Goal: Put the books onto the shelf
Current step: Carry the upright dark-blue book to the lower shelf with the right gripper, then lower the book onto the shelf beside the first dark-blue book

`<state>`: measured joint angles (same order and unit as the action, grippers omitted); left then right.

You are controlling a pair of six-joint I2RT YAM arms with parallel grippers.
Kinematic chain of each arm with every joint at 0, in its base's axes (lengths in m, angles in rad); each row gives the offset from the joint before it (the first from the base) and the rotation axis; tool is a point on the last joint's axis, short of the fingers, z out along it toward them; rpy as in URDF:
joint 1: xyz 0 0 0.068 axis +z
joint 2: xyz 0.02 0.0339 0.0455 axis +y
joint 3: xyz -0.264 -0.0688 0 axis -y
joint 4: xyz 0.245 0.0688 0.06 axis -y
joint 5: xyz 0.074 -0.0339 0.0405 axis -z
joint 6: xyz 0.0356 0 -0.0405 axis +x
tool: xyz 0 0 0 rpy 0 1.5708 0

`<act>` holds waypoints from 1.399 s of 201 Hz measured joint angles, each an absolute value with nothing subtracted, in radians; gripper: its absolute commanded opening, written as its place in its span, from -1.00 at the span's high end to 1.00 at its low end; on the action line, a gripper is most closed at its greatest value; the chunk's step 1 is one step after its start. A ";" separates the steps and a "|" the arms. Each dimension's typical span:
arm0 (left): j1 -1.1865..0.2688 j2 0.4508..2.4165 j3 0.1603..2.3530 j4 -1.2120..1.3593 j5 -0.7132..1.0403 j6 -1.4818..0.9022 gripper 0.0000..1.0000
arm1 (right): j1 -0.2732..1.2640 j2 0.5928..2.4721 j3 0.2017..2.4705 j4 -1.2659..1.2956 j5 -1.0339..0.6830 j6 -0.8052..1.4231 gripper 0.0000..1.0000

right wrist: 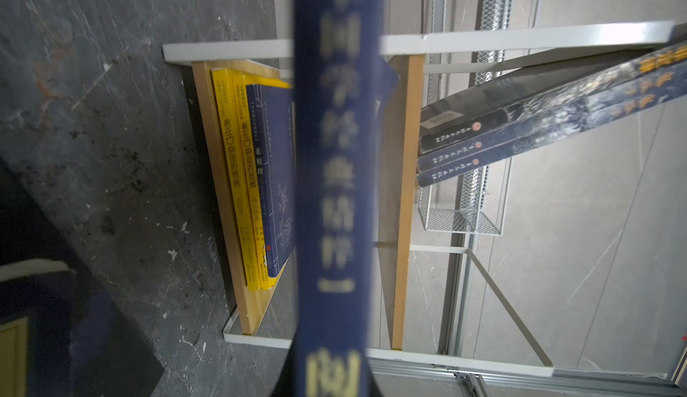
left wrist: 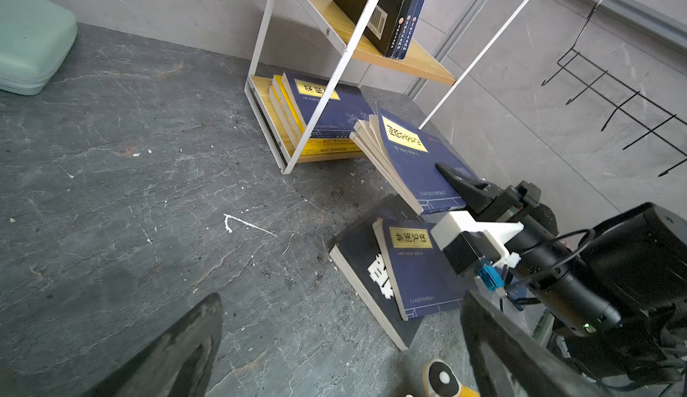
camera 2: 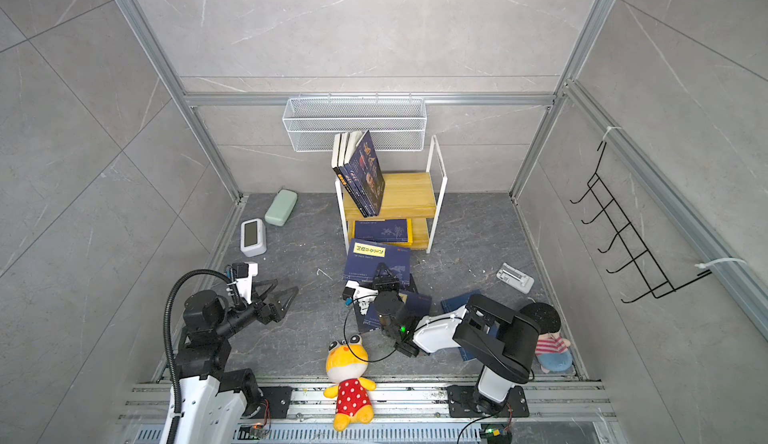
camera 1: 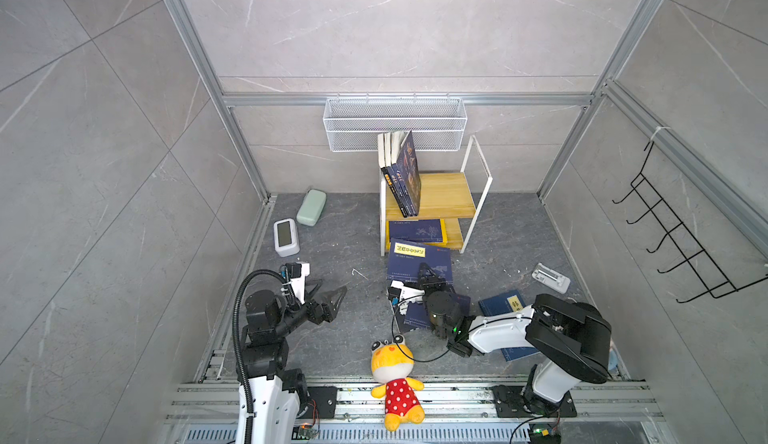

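Pinching navy book (camera 1: 417, 257) tight with right gripper (camera 1: 430, 274), far edge at shelf (camera 1: 446, 194) front, possibly resting on lower-tier stack (camera 1: 415, 231). Holding nothing in left gripper (camera 1: 332, 286), spread wide above floor. Upright books (camera 1: 405, 175) leaning on top tier.

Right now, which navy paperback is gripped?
The yellow-labelled navy paperback before the wooden shelf, pinched by the right gripper; others lie loose or shelved.

Grey marble-look tile walls (camera 1: 395, 26) on three sides, with pale veins. Aluminium frame posts (camera 1: 203, 63) in the back corners. Dark grey stone-look floor (camera 1: 345, 229), scuffed, with white specks. White mesh basket (camera 1: 395, 123) hangs on the back wall. Black wire hook rack (camera 1: 681, 238) on a side wall. Aluminium rails (camera 1: 457, 400) along the front. Light is even and soft.
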<state>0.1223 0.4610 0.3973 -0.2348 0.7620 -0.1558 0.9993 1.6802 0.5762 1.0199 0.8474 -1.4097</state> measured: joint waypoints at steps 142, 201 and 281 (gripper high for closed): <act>0.099 0.404 0.397 -0.323 0.617 0.068 -1.00 | 0.804 1.759 0.767 0.921 0.702 -1.414 1.00; 0.083 0.395 0.397 -0.323 0.613 0.080 -1.00 | 0.751 1.814 0.853 0.833 0.609 -1.414 1.00; 0.085 0.377 0.396 -0.323 0.611 0.080 -1.00 | 0.695 1.929 1.013 0.715 0.516 -1.417 0.89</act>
